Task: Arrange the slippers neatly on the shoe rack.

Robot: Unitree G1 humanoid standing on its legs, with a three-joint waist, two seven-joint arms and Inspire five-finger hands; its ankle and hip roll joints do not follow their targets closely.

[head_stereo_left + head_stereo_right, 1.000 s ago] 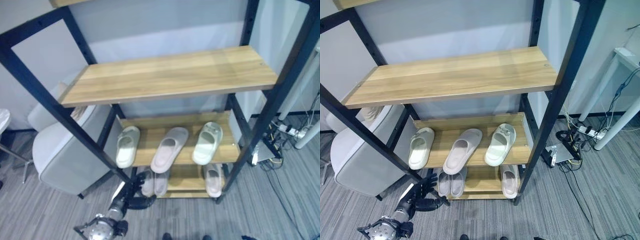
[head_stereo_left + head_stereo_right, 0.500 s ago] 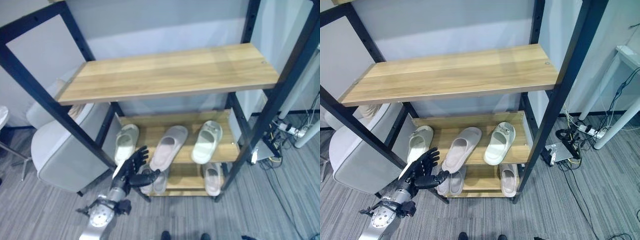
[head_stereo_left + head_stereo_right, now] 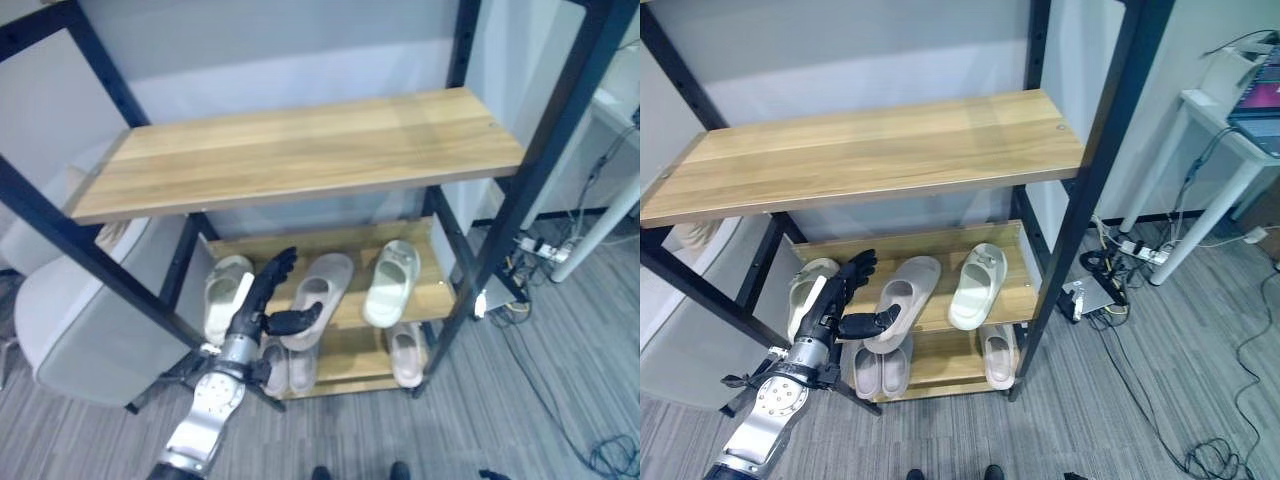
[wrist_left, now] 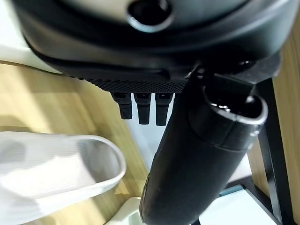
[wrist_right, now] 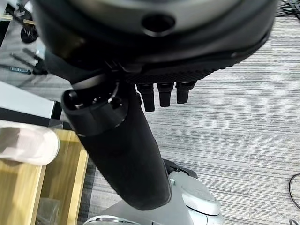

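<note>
The shoe rack (image 3: 300, 150) has wooden shelves in a black frame. On its middle shelf lie a pale green slipper (image 3: 218, 305) at the left, a pinkish-grey slipper (image 3: 322, 298) in the middle and a second pale green slipper (image 3: 390, 283) at the right. More pinkish slippers (image 3: 288, 368) sit on the bottom shelf, one (image 3: 405, 352) at the right. My left hand (image 3: 265, 300) is open in front of the middle shelf, between the left and middle slippers, thumb towards the middle one. My right hand (image 5: 122, 150) hangs open over the carpet beside the rack.
A white padded chair (image 3: 70, 330) stands close to the rack's left side. Cables and a power strip (image 3: 545, 250) lie on the grey carpet to the right, by a white table (image 3: 1230, 110).
My left hand has risen and moved forward to the middle shelf, fingers spread. The camera has shifted to the right.
</note>
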